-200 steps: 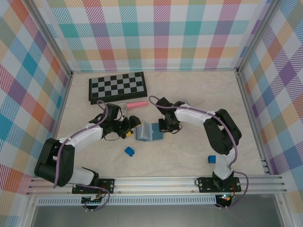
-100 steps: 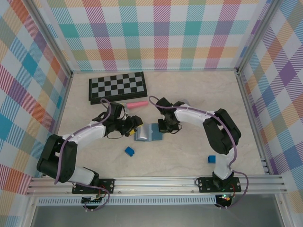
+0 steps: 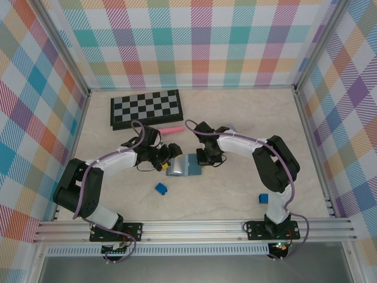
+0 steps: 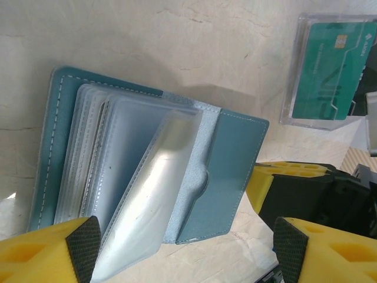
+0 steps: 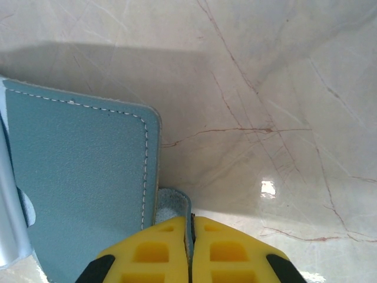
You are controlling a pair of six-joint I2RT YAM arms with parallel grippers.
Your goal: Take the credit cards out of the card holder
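The slate-blue card holder (image 3: 184,167) lies open on the table between the two grippers. In the left wrist view the card holder (image 4: 235,171) shows a stack of clear plastic sleeves (image 4: 147,183), one of them lifted; I cannot make out any cards in them. My left gripper (image 4: 187,256) is open and straddles the holder's near edge, its pads (image 4: 82,247) on either side. In the top view the left gripper (image 3: 169,156) is at the holder's left edge. My right gripper (image 5: 189,236) is shut on a thin edge flap (image 5: 174,203) of the holder, at the holder's right side (image 3: 202,159).
A clear box with a green card (image 4: 330,71) sits beyond the holder. A chessboard (image 3: 146,107) lies at the back left with a pink object (image 3: 171,130) in front of it. Small blue blocks (image 3: 160,188) (image 3: 263,198) lie nearer the front edge.
My left gripper has moved right, up to the card holder's left edge, and the holder's raised leaf now lies lower. The right arm has held still.
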